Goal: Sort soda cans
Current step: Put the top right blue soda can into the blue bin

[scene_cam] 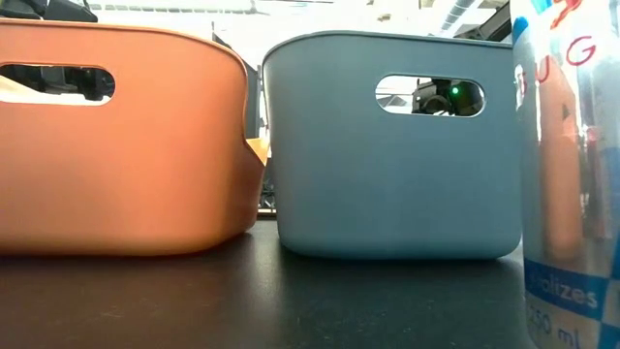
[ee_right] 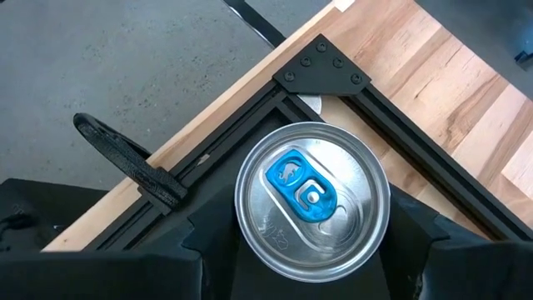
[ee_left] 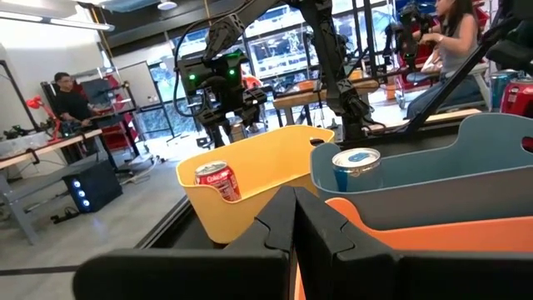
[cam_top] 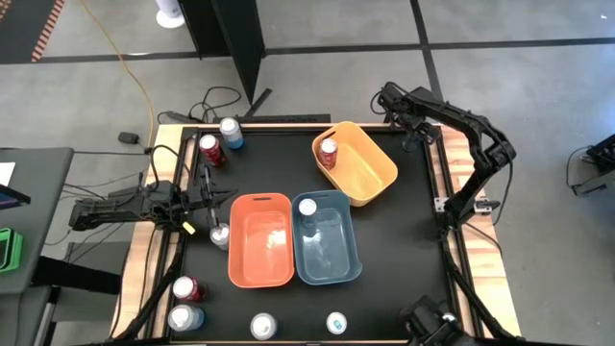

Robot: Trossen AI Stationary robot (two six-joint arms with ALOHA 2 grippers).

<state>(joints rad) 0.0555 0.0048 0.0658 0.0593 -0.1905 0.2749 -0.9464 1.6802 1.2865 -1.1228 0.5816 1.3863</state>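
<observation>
The right claw (ee_right: pixel 312 250), in the upper right of the high view, holds a blue-tabbed soda can (ee_right: pixel 312 200); the left claw (ee_left: pixel 293 218) is closed and empty at centre left.

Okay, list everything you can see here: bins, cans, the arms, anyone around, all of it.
orange bin: one, mid-table, empty
blue bin: one, beside the orange bin
yellow bin: one, behind them, angled
can in yellow bin: one, red
can in blue bin: one, blue
far-left cans: two, blue-silver and red, far left corner
silver can: one, left of the orange bin
near-edge cans: four, red, blue, two silver-topped
people: two, seated beyond the table
left claw: shut, empty, left of the orange bin
right claw: closed on a blue-tabbed can, far right corner
</observation>
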